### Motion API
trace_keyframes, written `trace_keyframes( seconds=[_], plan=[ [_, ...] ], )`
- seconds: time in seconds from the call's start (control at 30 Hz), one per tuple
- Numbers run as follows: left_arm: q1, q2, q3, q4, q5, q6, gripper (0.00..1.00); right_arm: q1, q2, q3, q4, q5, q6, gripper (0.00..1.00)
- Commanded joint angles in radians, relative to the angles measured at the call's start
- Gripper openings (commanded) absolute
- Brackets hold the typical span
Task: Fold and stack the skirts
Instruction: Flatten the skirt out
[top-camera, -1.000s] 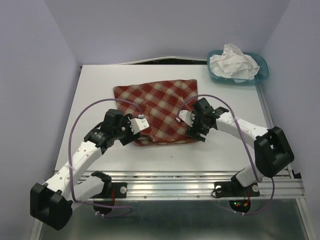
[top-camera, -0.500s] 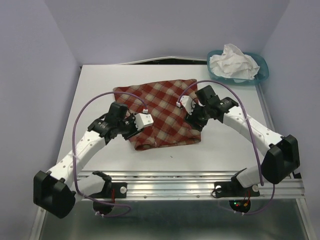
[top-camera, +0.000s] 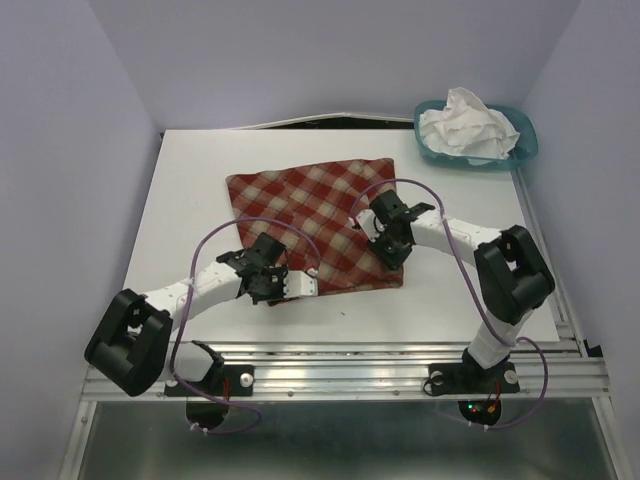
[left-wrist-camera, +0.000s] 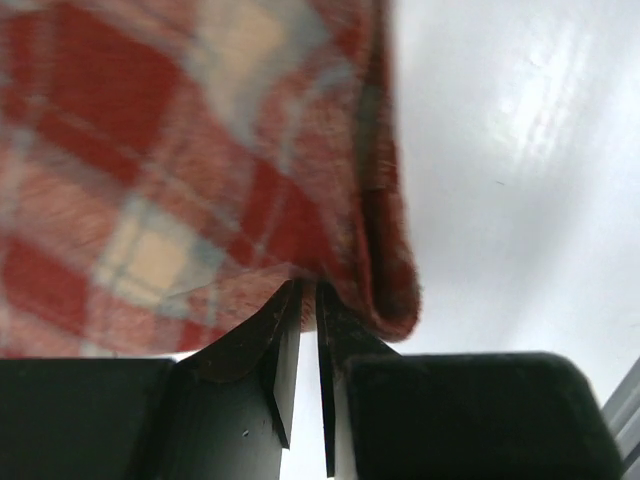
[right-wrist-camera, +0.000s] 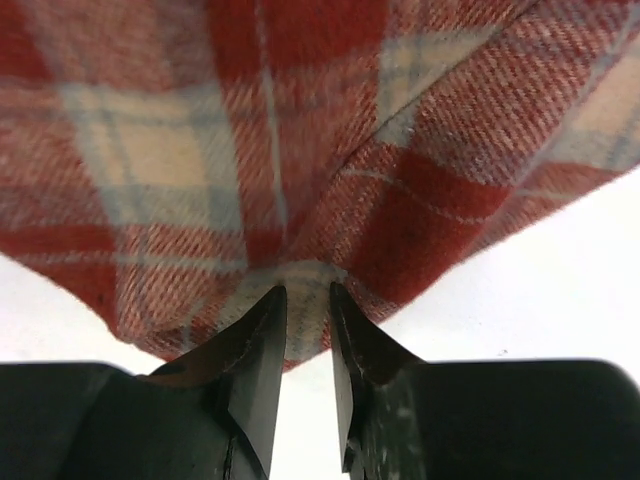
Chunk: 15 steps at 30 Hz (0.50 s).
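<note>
Two skirts belong to this job, and only one is in hand. The plaid skirt (top-camera: 315, 215) lies spread flat on the table (top-camera: 190, 200), roughly square and turned a little, so its near edge runs at a slant. No fold has been made in it yet.

Both arms bend in over the skirt's near half. The left gripper (left-wrist-camera: 308, 288) sits at its near left corner. Its fingers are drawn almost together, with the rolled hem nipped between the tips and only a thin slit showing below the cloth. The right gripper (right-wrist-camera: 306, 292) is on the skirt's right edge, toward the near right corner. It is clamped on a small pinch of fabric, and creases fan out from that pinch, so I judge the cloth to be truly gripped rather than merely touched.

The placing makes sense for a first fold. With one hold at each end of the near side, the edge can probably rise level and be carried across toward the far side without the middle dragging or skewing. Taking the cloth right at the hem leaves the rest lying flat as a base.

The white skirt (top-camera: 468, 125) is a crumpled heap in the teal basket (top-camera: 528, 140), beyond the plaid skirt's far right corner and well apart from it. There it is clear of both arms, and it looks to be waiting its turn.
</note>
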<state>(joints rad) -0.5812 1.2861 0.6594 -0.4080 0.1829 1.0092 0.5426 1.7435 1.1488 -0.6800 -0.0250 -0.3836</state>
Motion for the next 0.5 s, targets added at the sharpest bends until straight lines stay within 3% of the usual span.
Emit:
trace_keyframes(
  seconds=[0.0, 0.23, 0.37, 0.47],
  plan=[
    [-0.06, 0.018, -0.04, 0.023, -0.04, 0.074, 0.23, -0.015, 0.06, -0.038, 0.082, 0.137, 0.014, 0.29],
    [-0.248, 0.077, -0.008, 0.018, -0.017, 0.034, 0.2, -0.047, 0.227, 0.144, 0.178, 0.223, -0.012, 0.28],
    [-0.367, 0.148, 0.072, 0.063, 0.013, -0.036, 0.2, -0.076, 0.361, 0.349, 0.212, 0.26, -0.027, 0.28],
    [-0.446, 0.289, 0.21, 0.077, 0.053, -0.127, 0.17, -0.095, 0.456, 0.52, 0.25, 0.301, -0.047, 0.3]
  ],
)
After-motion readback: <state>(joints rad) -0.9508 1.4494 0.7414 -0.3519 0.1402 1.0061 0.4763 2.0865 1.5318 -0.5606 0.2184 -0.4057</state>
